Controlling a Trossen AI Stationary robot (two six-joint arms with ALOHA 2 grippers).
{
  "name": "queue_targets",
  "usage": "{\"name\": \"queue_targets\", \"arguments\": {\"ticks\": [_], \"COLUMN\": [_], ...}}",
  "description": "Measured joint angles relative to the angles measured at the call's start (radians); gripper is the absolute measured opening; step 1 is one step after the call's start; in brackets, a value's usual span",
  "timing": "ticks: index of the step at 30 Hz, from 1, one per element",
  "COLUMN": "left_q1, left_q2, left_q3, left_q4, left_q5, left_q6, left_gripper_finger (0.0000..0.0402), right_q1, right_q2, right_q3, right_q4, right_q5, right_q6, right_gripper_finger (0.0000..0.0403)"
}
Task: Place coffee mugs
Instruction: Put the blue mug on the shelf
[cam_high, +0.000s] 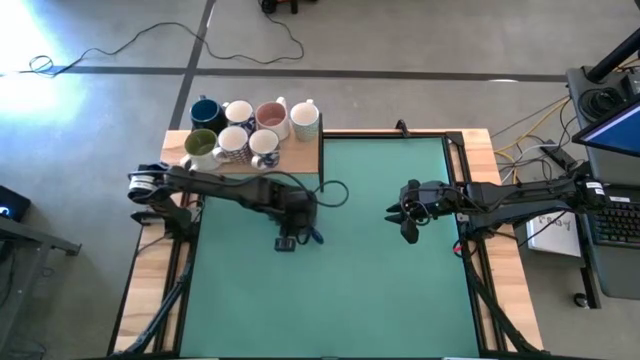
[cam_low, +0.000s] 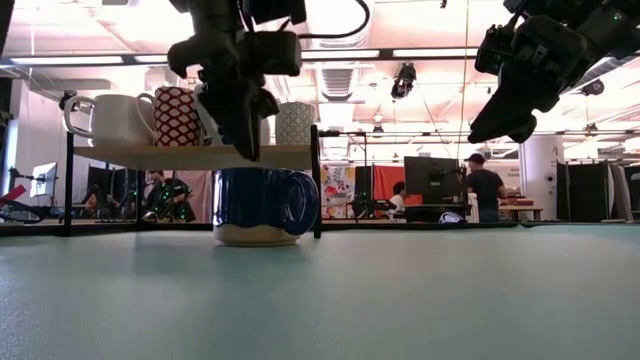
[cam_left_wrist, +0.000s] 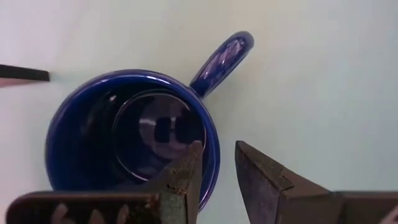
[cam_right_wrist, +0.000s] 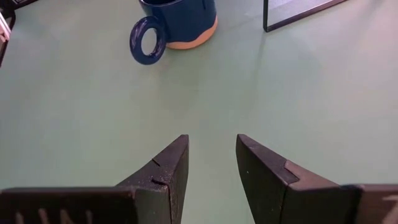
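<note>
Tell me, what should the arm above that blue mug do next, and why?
Probably lower a little and close its fingers on the mug's rim. The blue mug stands upright on the green mat, and the left gripper hangs above it, its fingers apart astride the rim, not clamping it.

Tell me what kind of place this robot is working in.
Most likely an open robotics lab or workshop. Beyond the green table the low view shows ceiling light strips, a monitor with people standing nearby, and the high view shows cables across a concrete floor.
</note>
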Motion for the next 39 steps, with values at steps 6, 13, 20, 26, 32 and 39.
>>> {"name": "queue_targets", "arguments": {"ticks": [6, 13, 20, 26, 32, 39], "left_q1": [0.000, 0.000, 0.000, 0.000, 0.002, 0.000], "left_q2": [0.034, 0.074, 0.105, 0.105, 0.105, 0.107], "left_q3": [0.000, 0.000, 0.001, 0.002, 0.002, 0.022], "left_q4": [0.000, 0.002, 0.000, 0.014, 0.045, 0.022], "left_q5": [0.001, 0.002, 0.005, 0.008, 0.032, 0.048], "left_q6": [-0.014, -0.005, 0.034, 0.085, 0.129, 0.142], "left_gripper_finger": [0.0079, 0.0079, 0.0077, 0.0072, 0.0011, 0.0008], "right_q1": [0.000, 0.000, 0.000, 0.000, 0.000, 0.000], "right_q2": [0.000, 0.000, 0.000, 0.000, 0.000, 0.000], "right_q3": [0.000, 0.000, 0.000, 0.000, 0.000, 0.000], "right_q4": [0.000, 0.000, 0.000, 0.000, 0.000, 0.000], "right_q5": [0.000, 0.000, 0.000, 0.000, 0.000, 0.000], "right_q6": [0.000, 0.000, 0.000, 0.000, 0.000, 0.000], "right_gripper_finger": [0.0123, 0.0123, 0.0123, 0.0123, 0.0123, 0.0123]}}
